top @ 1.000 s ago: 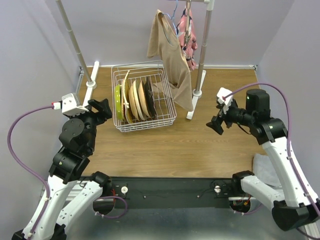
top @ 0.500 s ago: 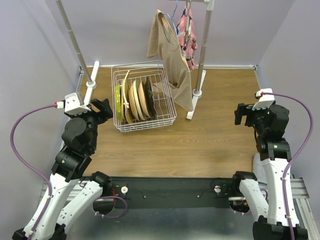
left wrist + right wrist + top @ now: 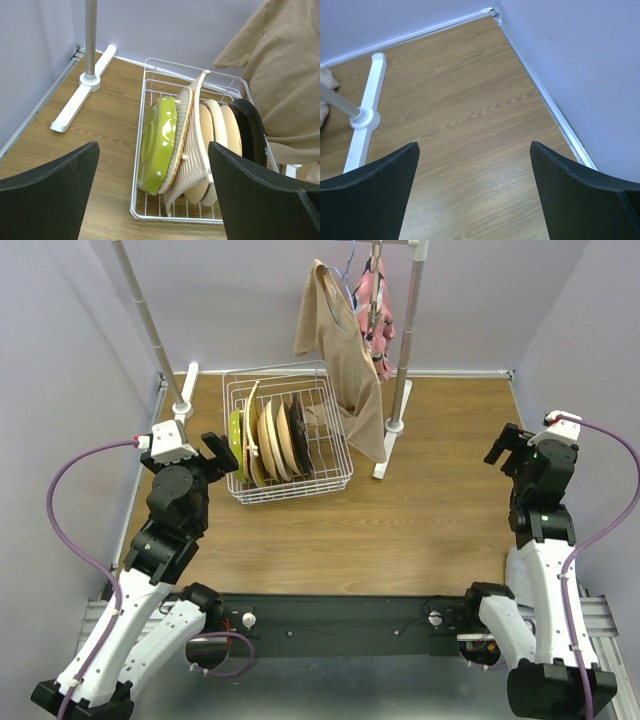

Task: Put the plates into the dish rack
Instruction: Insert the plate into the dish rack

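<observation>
I held both arms over the wooden desk [image 3: 400,525] — the left tool [image 3: 220,455] spread wide and empty just beside the white wire dish rack [image 3: 335,455], the right tool [image 3: 505,443] likewise agape and empty by the right wall. The mixed round and woven-look plates [image 3: 272,440] stood on edge inside the rack — lime dotted plate [image 3: 157,145] leftmost, dark plate [image 3: 252,130] rightmost.

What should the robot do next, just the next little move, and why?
Probably just fold both arms back to rest. All the plates in view already stand on edge in the dish rack, none shows outside it, and the left gripper and right gripper are both open, empty and apart from the rack.
</observation>
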